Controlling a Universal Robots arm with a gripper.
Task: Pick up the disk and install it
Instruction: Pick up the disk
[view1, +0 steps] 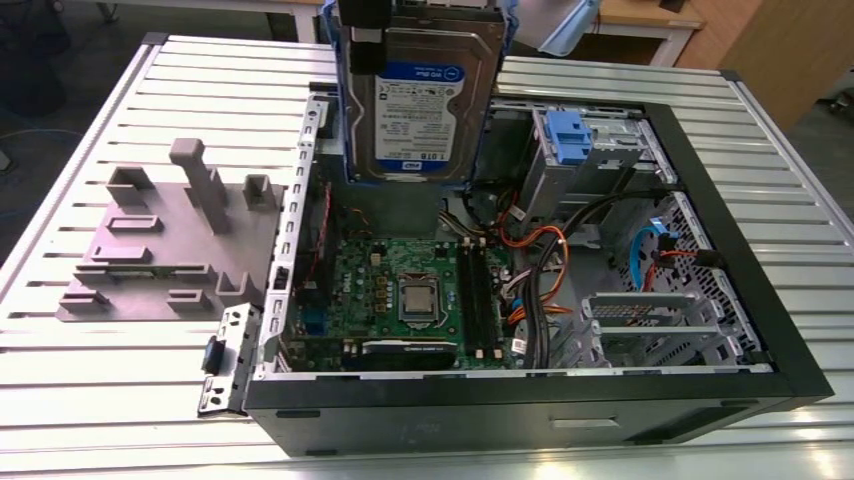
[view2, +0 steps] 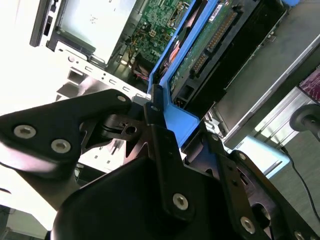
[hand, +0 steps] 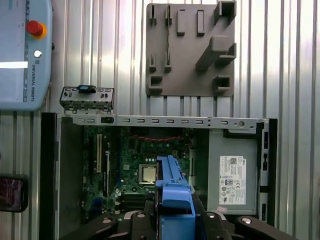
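Exterior view, one disk (view1: 418, 100) above one computer case (view1: 534, 405), second wrist view, one gripper (view2: 152, 107) clamped on it

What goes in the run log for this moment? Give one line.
gripper: shut on disk | disk: held upright above open computer case | install: not yet done

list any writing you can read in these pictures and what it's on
Only the larger print here can be quoted with confidence.
Label on the disk: "WD Blue" and "1.0TB", fine print too small.
White label on the power supply: too small.
Grey pendant: "UNIVERSAL ROBOTS".
Circuit board: markings too small.
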